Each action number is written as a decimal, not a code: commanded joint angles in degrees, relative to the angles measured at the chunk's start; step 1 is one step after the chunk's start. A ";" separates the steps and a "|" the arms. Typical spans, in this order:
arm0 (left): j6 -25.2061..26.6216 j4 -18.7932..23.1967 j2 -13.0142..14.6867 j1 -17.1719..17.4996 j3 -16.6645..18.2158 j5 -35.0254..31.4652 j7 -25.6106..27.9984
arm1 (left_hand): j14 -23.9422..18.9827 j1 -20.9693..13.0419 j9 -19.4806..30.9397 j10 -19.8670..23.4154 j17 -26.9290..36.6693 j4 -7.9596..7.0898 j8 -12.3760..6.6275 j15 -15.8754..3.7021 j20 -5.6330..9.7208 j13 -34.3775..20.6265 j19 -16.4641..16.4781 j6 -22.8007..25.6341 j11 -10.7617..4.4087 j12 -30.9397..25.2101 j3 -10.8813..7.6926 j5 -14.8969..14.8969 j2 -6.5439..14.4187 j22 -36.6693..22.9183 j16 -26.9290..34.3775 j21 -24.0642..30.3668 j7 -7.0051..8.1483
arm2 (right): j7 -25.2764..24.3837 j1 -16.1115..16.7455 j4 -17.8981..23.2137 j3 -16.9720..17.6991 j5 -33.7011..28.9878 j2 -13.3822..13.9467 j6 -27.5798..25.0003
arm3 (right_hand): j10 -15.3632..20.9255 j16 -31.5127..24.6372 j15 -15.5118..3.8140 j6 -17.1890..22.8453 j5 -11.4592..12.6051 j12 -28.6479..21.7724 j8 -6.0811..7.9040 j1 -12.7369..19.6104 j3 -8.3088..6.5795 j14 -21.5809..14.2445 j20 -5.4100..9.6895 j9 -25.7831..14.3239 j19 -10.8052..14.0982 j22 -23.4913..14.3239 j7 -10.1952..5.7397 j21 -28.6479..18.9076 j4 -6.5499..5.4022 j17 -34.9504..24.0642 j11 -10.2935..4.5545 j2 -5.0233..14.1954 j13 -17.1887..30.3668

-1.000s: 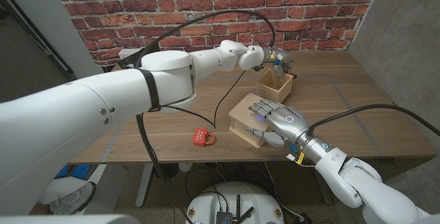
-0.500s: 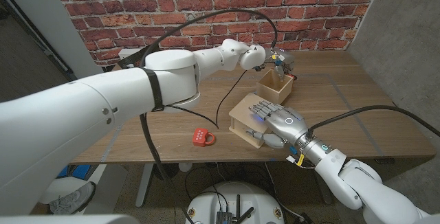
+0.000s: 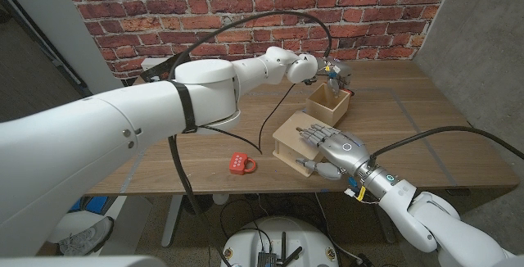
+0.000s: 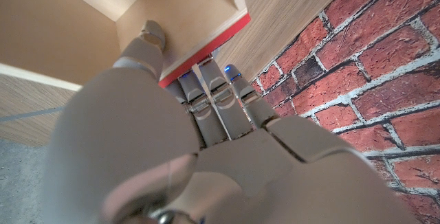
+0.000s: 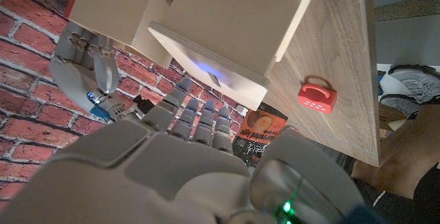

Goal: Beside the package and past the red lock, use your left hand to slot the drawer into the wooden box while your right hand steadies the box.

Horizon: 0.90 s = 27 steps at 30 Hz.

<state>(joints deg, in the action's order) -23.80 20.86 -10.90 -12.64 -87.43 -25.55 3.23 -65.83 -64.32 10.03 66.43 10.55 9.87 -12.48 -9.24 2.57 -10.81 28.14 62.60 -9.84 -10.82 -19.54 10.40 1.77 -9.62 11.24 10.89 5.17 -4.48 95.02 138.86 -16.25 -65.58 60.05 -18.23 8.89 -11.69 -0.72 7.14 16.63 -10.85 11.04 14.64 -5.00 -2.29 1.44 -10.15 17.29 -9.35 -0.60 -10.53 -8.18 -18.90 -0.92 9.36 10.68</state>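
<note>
Backing wooden table (image 3: 426,128), red-brick wall (image 3: 246,9)

The left arm stretches far across, its left hand (image 3: 331,71) pinching the red-edged rim of the drawer (image 4: 206,18), thumb inside and fingers outside. The right arm comes in low, its right hand (image 3: 333,150) spread palm-down over the wooden box (image 3: 291,136)
</note>
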 commanded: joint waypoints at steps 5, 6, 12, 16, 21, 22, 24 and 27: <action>-0.48 -0.13 -0.32 0.29 0.12 -0.26 0.10 | -4.07 -3.41 1.16 2.42 0.05 -0.13 -0.47 -4.79 9.03 -0.12 -0.21 1.13 -1.70 -0.25 -0.10 0.35 3.93 -0.06 0.23 -0.21 -0.17 | -0.24 0.58 -1.10 -0.60 1.28 0.44 -0.44 | 0.55 -0.20 -0.16 0.68 -0.08 -0.47 0.33 -0.57 -0.40 -0.48 -0.48 -0.18 0.19 -0.18 -0.07 -0.18 -0.08 0.02 -0.03 0.23 0.16; -0.49 -0.13 -0.33 0.27 0.12 -0.30 0.09 | -4.07 -3.41 1.16 2.47 0.05 -0.14 -0.47 -4.79 9.03 -0.12 -0.21 1.13 -1.70 -0.27 -0.10 0.35 3.95 -0.06 0.23 -0.21 -0.16 | -0.28 0.55 -1.18 -0.70 1.30 0.45 -0.48 | 0.55 -0.20 -0.16 0.68 -0.08 -0.47 0.33 -0.57 -0.40 -0.48 -0.48 -0.18 0.19 -0.18 -0.07 -0.18 -0.08 0.02 -0.03 0.23 0.16; -1.20 -0.09 -0.22 0.07 0.16 -0.53 0.08 | -4.07 -3.41 1.16 2.51 0.05 -0.15 -0.49 -4.79 9.02 -0.12 -0.21 1.17 -1.70 -0.27 -0.08 0.36 3.96 -0.06 0.23 -0.20 -0.11 | -0.83 0.56 -1.61 -1.16 1.31 0.61 -0.80 | 0.55 -0.20 -0.16 0.68 -0.08 -0.47 0.33 -0.57 -0.40 -0.48 -0.48 -0.18 0.19 -0.18 -0.07 -0.18 -0.08 0.02 -0.03 0.23 0.16; -1.32 -0.08 -0.18 0.16 0.37 -0.47 0.05 | -4.08 -3.41 1.16 2.52 0.05 -0.15 -0.50 -4.79 9.02 -0.12 -0.21 1.20 -1.71 -0.27 -0.08 0.36 3.97 -0.06 0.22 -0.20 -0.18 | -0.68 0.41 -1.81 -1.67 0.98 0.73 -1.18 | 0.55 -0.20 -0.16 0.68 -0.08 -0.47 0.33 -0.57 -0.40 -0.48 -0.48 -0.18 0.19 -0.18 -0.07 -0.18 -0.08 0.02 -0.03 0.23 0.16; -2.00 -0.05 -0.03 0.25 0.40 -0.65 0.14 | -4.10 -3.42 1.16 2.45 0.06 -0.14 -0.44 -4.79 9.01 -0.12 -0.21 1.06 -1.71 -0.24 -0.06 0.36 3.95 -0.06 0.23 -0.20 -0.17 | -0.69 0.29 -1.94 -2.12 0.79 0.72 -1.79 | 0.55 -0.20 -0.16 0.68 -0.08 -0.47 0.33 -0.57 -0.40 -0.48 -0.48 -0.18 0.19 -0.18 -0.07 -0.18 -0.08 0.02 -0.03 0.23 0.16; -2.19 -0.04 0.00 0.26 0.38 -0.71 0.16 | -4.10 -3.42 1.16 2.44 0.06 -0.14 -0.42 -4.79 9.01 -0.12 -0.21 1.01 -1.70 -0.23 -0.05 0.37 3.94 -0.06 0.23 -0.20 -0.13 | -0.83 0.20 -2.07 -2.33 0.47 0.61 -2.02 | 0.55 -0.20 -0.16 0.68 -0.08 -0.47 0.33 -0.57 -0.40 -0.48 -0.48 -0.18 0.19 -0.18 -0.07 -0.18 -0.08 0.02 -0.03 0.23 0.16; -2.51 -0.02 0.07 0.29 0.44 -0.75 0.14 | -4.01 -3.45 1.17 2.44 0.04 -0.11 -0.41 -4.79 9.01 -0.12 -0.20 0.96 -1.72 -0.23 -0.05 0.37 3.93 -0.06 0.18 -0.19 -0.16 | -0.76 0.14 -2.09 -2.45 0.46 0.72 -2.17 | 0.55 -0.20 -0.16 0.68 -0.08 -0.47 0.33 -0.57 -0.40 -0.48 -0.48 -0.18 0.19 -0.18 -0.07 -0.18 -0.08 0.02 -0.03 0.23 0.16; -2.90 -0.01 0.15 0.25 0.48 -0.91 0.07 | -3.99 -3.46 1.18 2.36 0.04 -0.12 -0.43 -4.79 9.01 -0.11 -0.20 1.01 -1.72 -0.19 -0.05 0.37 3.94 -0.06 0.18 -0.19 -0.15 | -0.75 -0.01 -2.20 -2.68 0.35 1.00 -2.23 | 0.55 -0.20 -0.16 0.68 -0.08 -0.47 0.33 -0.57 -0.40 -0.48 -0.48 -0.18 0.19 -0.18 -0.07 -0.18 -0.08 0.02 -0.03 0.23 0.16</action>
<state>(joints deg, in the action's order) -25.48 20.76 -11.02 -12.45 -87.13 -26.11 3.27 -65.83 -64.19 10.03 66.43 10.44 9.89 -12.48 -9.24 2.67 -10.81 28.06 62.61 -9.85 -10.63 -19.52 10.29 1.90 -9.62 11.20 10.88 5.17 -5.20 95.39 137.19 -17.98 -64.67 60.68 -19.68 8.89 -11.69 -0.72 7.14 16.63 -10.85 11.04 14.64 -5.00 -2.28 1.44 -10.15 17.28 -9.32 -0.59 -10.52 -8.18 -18.90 -0.92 9.36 10.68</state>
